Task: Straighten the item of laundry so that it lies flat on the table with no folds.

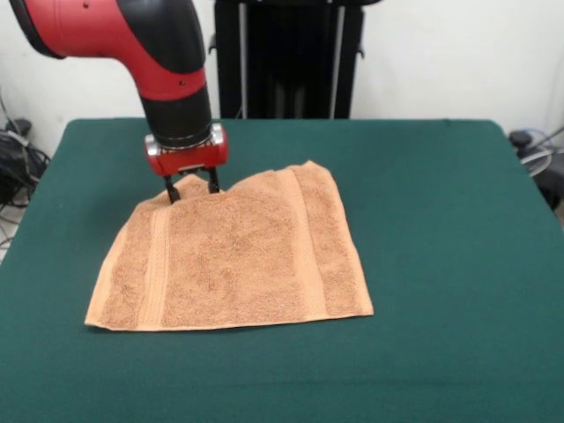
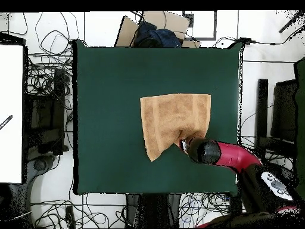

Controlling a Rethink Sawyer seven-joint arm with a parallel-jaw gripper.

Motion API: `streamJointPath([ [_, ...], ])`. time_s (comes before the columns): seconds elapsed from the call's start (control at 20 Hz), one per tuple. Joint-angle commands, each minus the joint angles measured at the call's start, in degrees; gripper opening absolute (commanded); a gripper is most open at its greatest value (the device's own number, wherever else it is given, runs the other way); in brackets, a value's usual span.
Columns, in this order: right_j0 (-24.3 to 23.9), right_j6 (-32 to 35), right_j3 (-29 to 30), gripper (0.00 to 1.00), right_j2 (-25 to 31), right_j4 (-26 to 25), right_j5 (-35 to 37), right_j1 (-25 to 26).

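Towel (image 1: 233,260) on table (image 1: 441,220), jaws at far edge.

Front cam sat low across the table (image 1: 441,220), facing the arm (image 1: 150,53) pretty close. Overhead one looked straight down from higher up, flipped around. Both caught the towel (image 1: 233,256).
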Motion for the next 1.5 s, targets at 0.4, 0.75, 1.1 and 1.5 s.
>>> streamJointPath([
  [0.4,5.45,11.54,6.50,1.00,-6.06,-3.18,-13.44,2.36],
  [0.75,5.37,9.19,4.84,1.00,-6.02,-1.78,-13.60,5.83],
  [1.1,3.54,7.64,5.31,0.00,-4.43,-1.50,-12.96,6.20],
  [1.5,4.21,8.32,5.97,0.00,-5.35,-0.60,-11.58,4.98],
])
